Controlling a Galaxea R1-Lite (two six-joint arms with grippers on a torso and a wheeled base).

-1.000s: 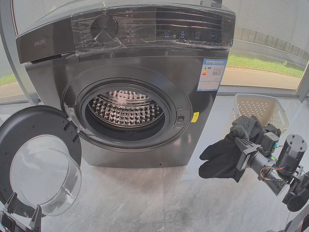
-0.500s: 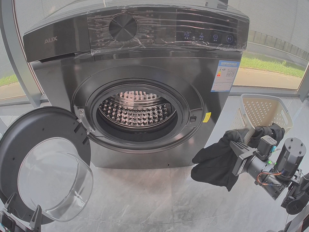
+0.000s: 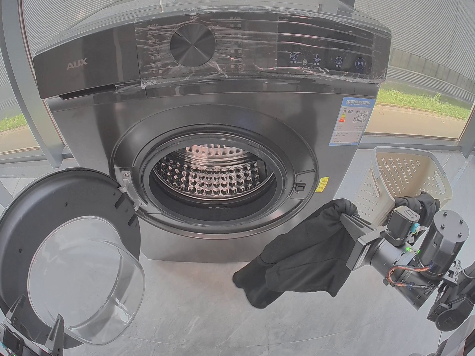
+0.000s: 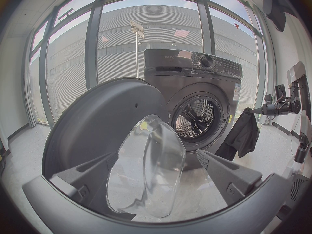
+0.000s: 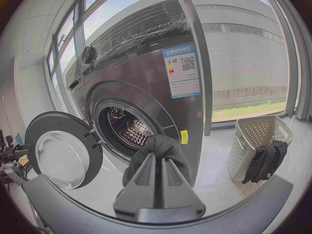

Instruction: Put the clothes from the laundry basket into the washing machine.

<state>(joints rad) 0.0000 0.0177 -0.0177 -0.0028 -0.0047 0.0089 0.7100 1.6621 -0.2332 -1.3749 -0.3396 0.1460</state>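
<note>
Down at the far left, the left gripper (image 3: 38, 317) stands with its two dark, wedge-shaped fingers (image 4: 227, 176) spread wide and nothing between them. Just beyond those fingertips is the round door (image 3: 59, 208), swung fully open on its hinge: a matte dark-grey ring around a bulging clear window (image 3: 84, 283) shaped like a bowl. In the left wrist view that window sits in the gap between the two fingers.

Farther out from them is the washing machine (image 3: 222, 100), a boxy front-loader with a smooth dark-grey metal face. Wrinkled clear film (image 3: 257, 40) is stretched over its control panel and its flat round knob (image 3: 192, 44). The drum (image 3: 213, 171) lies open behind a circular mouth, its shiny steel wall embossed with rows of small bumps.

To the right of the mouth, the black garment (image 3: 302, 258) hangs outside the machine, in front of its lower right corner. It is soft, matte cloth falling in loose folds from the right gripper (image 3: 349, 218). That gripper's ribbed grey fingers (image 5: 143, 176) are pressed together, pinching a bunched hump of the fine-woven fabric at their tips.

Behind those fingers, beside the machine, stands the laundry basket (image 3: 410, 169), cream plastic with rounded corners and walls pierced by small holes. A second black garment (image 3: 420, 204) is draped over its near rim.
</note>
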